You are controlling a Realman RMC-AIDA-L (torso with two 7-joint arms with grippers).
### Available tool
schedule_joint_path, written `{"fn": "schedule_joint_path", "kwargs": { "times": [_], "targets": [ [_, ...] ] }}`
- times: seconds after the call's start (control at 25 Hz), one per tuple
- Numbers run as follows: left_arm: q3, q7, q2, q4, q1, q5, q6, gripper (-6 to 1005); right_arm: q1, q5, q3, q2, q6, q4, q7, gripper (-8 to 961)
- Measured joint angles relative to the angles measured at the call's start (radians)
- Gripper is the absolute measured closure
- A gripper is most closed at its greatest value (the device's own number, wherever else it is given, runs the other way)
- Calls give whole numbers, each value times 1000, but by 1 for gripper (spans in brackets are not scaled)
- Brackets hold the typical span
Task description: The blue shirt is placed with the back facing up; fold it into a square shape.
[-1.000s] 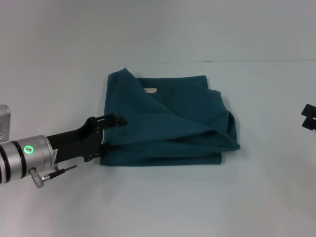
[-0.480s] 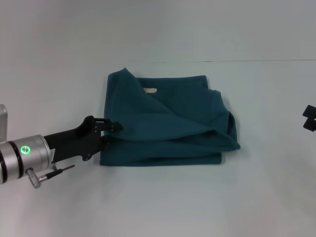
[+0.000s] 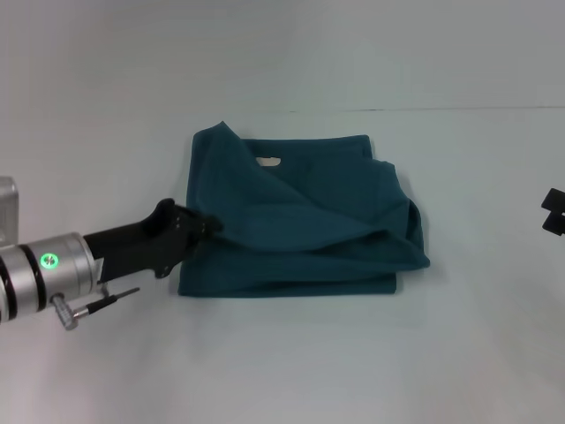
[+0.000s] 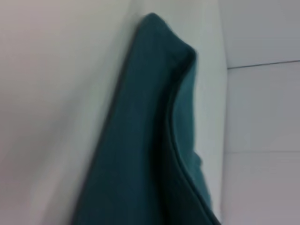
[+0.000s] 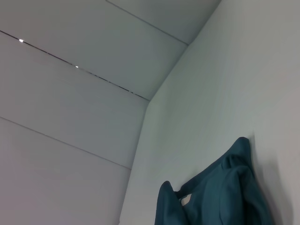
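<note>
The blue shirt lies on the white table, loosely folded into a rough rectangle with a diagonal flap across it and a bulge at its right side. My left gripper reaches in from the left, its fingers drawn together at the shirt's left edge, tips over the cloth and apparently pinching it. The left wrist view shows the shirt's folded edge close up, without the fingers. Only a black bit of my right gripper shows at the far right, well away from the shirt. The right wrist view catches the shirt from afar.
The white table stretches wide on all sides of the shirt. A pale wall rises behind its far edge. Nothing else stands on the surface.
The left gripper's fingers, spread apart at the shirt's left edge a second ago, have closed together there. The shirt and the right arm have not moved.
</note>
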Motion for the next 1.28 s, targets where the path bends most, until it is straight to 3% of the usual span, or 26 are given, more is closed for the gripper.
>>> {"fn": "schedule_joint_path", "kwargs": {
  "times": [0.04,0.44,0.88,1.28],
  "targets": [
    [0,9,0,1,-4,-17,13,972,0,0,0,0,0,0,0,312],
    [-2,22,12,-7,-106,-108,34,950,-1,0,-2,1,0,0,0,313],
    [-2,64,-26,-49,-209,-216,-56,926,9,0,-5,2,2,0,0,313],
    [10,119,-31,-135,-291,-302,-127,904,10,0,-7,2,0,0,0,312]
  ]
}}
